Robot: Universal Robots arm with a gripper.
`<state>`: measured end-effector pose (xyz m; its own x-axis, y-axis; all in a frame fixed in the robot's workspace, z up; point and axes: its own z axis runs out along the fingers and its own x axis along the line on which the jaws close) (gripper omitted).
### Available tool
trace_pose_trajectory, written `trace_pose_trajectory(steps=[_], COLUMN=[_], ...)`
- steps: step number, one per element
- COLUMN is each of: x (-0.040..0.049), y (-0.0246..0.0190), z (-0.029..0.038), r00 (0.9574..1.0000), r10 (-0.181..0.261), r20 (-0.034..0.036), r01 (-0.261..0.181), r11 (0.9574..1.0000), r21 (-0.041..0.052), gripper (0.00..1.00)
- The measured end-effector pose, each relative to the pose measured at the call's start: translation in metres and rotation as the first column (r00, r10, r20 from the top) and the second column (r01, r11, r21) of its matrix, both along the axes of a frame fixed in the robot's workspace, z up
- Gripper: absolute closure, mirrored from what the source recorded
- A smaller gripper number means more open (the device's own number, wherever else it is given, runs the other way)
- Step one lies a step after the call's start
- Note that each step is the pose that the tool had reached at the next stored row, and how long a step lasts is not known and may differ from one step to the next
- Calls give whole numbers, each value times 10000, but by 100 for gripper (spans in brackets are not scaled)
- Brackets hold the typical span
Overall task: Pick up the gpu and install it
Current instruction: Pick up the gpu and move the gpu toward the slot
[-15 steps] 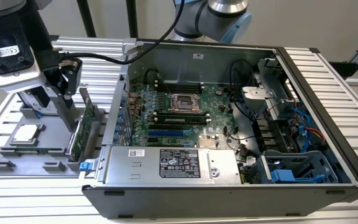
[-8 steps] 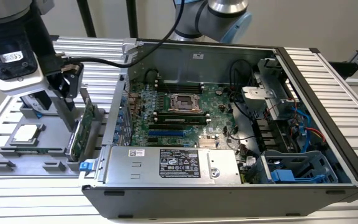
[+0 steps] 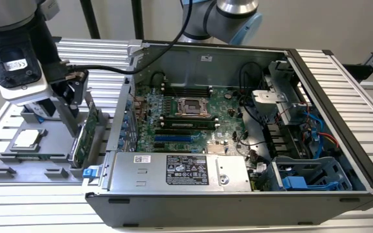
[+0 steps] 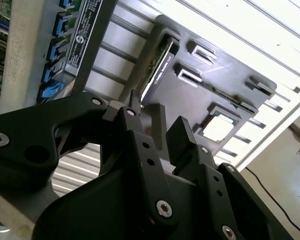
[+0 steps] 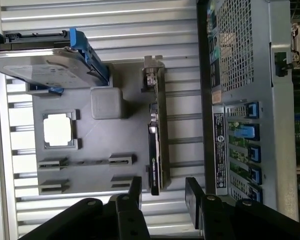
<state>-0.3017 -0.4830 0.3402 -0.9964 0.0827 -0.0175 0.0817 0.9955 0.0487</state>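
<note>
Since arm (image 3: 18, 58) hides gpu (image 3: 85, 133) top in exterior view, I note gripper (image 5: 163, 184) spread wide, flanking gpu end, contact unclear.

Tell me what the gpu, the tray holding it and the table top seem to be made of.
The gpu: green circuit board, matte, with a black cooler, probably plastic. Its bracket: bare silver metal, shiny. The holder tray: matte grey with moulded pockets, probably plastic. The table: ribbed silver slats with dull sheen, likely aluminium.
</note>
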Motion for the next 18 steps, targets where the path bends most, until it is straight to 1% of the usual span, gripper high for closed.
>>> trace_pose_trajectory(steps=[7,12,18], x=[1,7,17], y=[15,44,60], z=[-64,-117,-180], r00=[10000,10000,10000], r10=[-2,-2,-3], r20=[-1,-4,-5], r01=[2,2,3], r11=[10000,10000,10000], r21=[-2,-12,-14], gripper=[0,0,0])
